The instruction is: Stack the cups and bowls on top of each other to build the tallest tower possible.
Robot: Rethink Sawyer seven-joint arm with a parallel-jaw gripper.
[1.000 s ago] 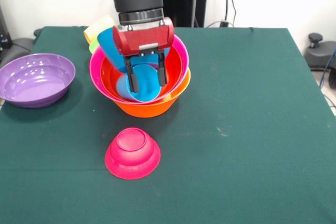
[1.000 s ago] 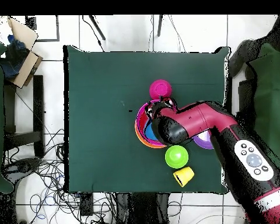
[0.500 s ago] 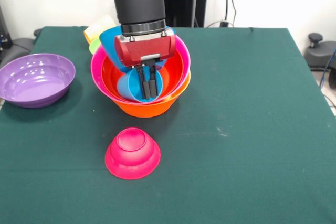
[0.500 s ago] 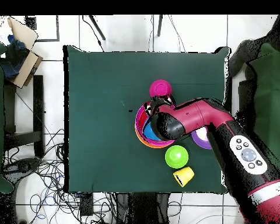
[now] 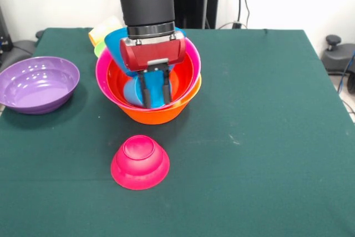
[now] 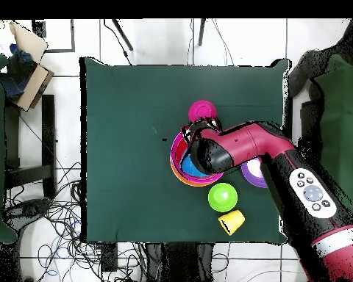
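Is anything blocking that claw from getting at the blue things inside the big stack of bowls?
Nothing visible does. The gripper is already above the tower's near rim, its fingers in front of the light blue piece in the red-orange bowl. The magenta bowl sits apart, upside down.

A dark green tablecloth [image 5: 266, 109] covers the table; cables [image 6: 58, 213] sprawl over white floor tiles [image 6: 245, 40].

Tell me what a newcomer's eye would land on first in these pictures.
First the red and black arm, coming down over the tower of nested orange, pink and red-orange bowls at mid-table, its gripper at the light blue cup lying inside. Next the magenta bowl, upside down in front of the tower, and the purple bowl upright at the table's left edge.
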